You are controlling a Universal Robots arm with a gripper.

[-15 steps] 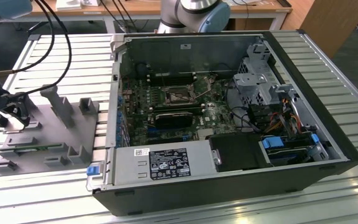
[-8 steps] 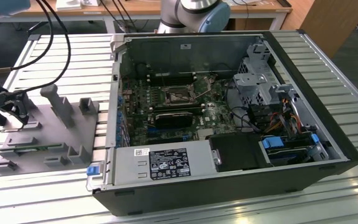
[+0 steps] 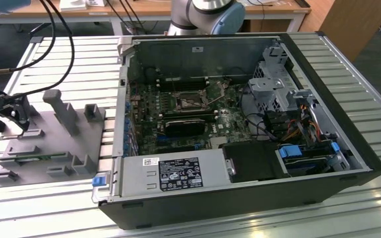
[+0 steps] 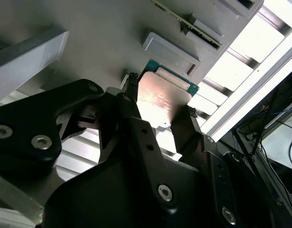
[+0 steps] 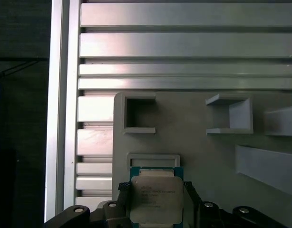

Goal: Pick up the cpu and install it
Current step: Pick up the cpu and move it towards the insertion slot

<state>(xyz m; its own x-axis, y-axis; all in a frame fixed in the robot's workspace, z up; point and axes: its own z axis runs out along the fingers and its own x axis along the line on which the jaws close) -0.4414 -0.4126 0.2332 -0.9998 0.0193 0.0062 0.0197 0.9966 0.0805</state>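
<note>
The cpu [image 5: 155, 198] is a small square chip with a silvery top and a green border. It sits between the two black fingers of my gripper [image 5: 155, 189], which touch its opposite edges. In the second wrist view the cpu [image 4: 162, 100] shows the same way, with the gripper [image 4: 160, 95] shut on it just over the grey tray [image 4: 103, 42]. In the exterior view my gripper [image 3: 12, 118] stands at the far left, over the tray [image 3: 51, 144]. The dark motherboard socket [image 3: 192, 101] lies inside the open computer case, well off to the exterior view's right.
The open computer case [image 3: 243, 124] takes up the middle and right of the slatted metal table [image 3: 58, 54]. Grey posts and blocks [image 3: 65, 111] rise from the tray close to the gripper. Black cables [image 3: 61, 39] hang over the table's left part.
</note>
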